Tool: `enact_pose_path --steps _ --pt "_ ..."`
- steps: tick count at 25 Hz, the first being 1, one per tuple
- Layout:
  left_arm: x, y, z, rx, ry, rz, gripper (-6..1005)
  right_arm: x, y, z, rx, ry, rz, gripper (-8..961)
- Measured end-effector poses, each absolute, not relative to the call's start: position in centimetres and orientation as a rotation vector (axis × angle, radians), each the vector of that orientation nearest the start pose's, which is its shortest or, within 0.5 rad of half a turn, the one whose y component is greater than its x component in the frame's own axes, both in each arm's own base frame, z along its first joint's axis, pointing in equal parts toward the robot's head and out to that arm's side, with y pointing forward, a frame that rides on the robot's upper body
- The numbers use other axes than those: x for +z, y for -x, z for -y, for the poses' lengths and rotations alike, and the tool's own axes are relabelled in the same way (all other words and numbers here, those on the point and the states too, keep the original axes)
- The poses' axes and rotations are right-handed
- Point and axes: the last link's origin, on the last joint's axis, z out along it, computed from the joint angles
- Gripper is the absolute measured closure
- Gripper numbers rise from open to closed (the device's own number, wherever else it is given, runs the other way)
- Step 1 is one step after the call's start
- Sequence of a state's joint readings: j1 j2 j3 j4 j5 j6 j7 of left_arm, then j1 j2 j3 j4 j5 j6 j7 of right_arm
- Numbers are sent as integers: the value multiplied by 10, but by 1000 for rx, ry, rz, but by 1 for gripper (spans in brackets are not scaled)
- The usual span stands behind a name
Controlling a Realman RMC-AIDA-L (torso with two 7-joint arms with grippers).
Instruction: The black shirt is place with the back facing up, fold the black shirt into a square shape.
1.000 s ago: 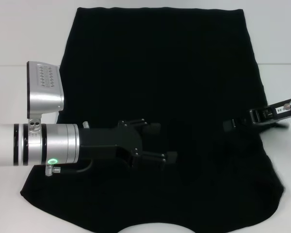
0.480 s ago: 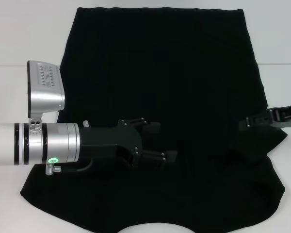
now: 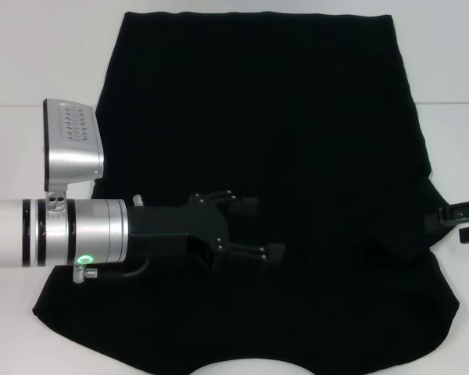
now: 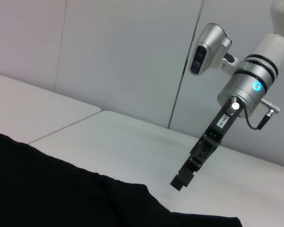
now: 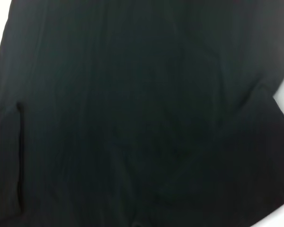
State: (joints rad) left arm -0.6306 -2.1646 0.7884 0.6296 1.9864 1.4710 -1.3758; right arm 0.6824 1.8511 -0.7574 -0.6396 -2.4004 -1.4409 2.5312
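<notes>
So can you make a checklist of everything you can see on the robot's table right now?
Surface: white table, seam across it.
Job's things: black shirt spread flat, sleeves folded in.
Clutter: nothing seen.
Grippers: left gripper open, over the shirt's near half; right gripper at the shirt's right edge, raised off the table in the left wrist view, holding nothing.
Cables: short black cable at the right wrist.
Surroundings: pale wall panels.

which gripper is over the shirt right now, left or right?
The left gripper, fingers spread, hangs over the black shirt near its middle. The right gripper sits off the shirt's right edge, above the white table.
</notes>
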Motion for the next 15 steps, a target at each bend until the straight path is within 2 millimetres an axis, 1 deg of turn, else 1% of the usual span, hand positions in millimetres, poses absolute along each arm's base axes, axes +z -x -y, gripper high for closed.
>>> enact_pose_path --steps 7,15 --pt "-51 210 -342 -724 2838 524 38 63 -305 -376 121 2146 -1898 15" --pt "-51 211 -342 -716 2838 524 38 53 -306 -378 124 2127 -1905 19"
